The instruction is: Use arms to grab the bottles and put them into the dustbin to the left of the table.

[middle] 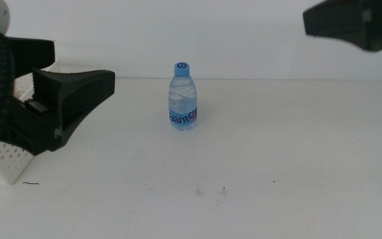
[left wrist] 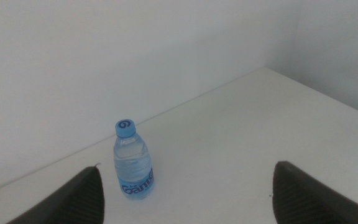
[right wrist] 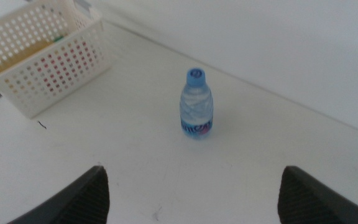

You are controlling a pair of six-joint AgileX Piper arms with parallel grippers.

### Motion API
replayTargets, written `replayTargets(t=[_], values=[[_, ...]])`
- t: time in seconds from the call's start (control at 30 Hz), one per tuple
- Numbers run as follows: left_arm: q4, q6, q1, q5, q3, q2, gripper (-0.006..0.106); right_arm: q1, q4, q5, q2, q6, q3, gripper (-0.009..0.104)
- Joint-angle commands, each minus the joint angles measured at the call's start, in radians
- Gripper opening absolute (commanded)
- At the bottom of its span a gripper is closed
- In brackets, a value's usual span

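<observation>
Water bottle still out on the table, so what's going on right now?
One water bottle stands upright on the table, held by neither arm. The left claw is open, raised beside the dustbin and facing the bottle. The right claw is open too, high at the far right. Through the dustbin's holes, yellow and red things show inside. Only this bottle is left to bin.

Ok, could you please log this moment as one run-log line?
water bottle: upright on table | dustbin: holds yellow, red items | left gripper: open, empty | right gripper: open, empty
</observation>
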Motion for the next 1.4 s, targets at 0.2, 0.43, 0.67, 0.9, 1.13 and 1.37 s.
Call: replayTargets(t=[0.2, 0.43, 0.67, 0.9, 1.13, 1.37], values=[[0.020, -0.009, -0.007, -0.012, 0.007, -0.003, 0.094, 0.005, 0.004, 0.003, -0.004, -0.013, -0.022, 0.077], [0.040, -0.004, -0.007, -0.373, 0.230, -0.003, 0.094, 0.005, 0.004, 0.003, -0.004, -0.013, -0.022, 0.077], [-0.078, -0.025, -0.020, -0.886, 0.633, 0.007, 0.094, 0.005, 0.004, 0.003, -0.004, -0.013, -0.022, 0.077], [-0.176, -0.012, -0.018, -0.866, 0.744, 0.007, 0.094, 0.005, 0.004, 0.003, -0.004, -0.013, -0.022, 0.077], [-0.225, 0.100, -0.004, -0.821, 0.744, 0.024, 0.094, 0.005, 0.004, 0.003, -0.004, -0.013, -0.022, 0.077], [-0.234, 0.132, 0.002, -1.136, 0.744, 0.265, 0.094, 0.005, 0.003, 0.003, -0.004, -0.013, -0.022, 0.077]])
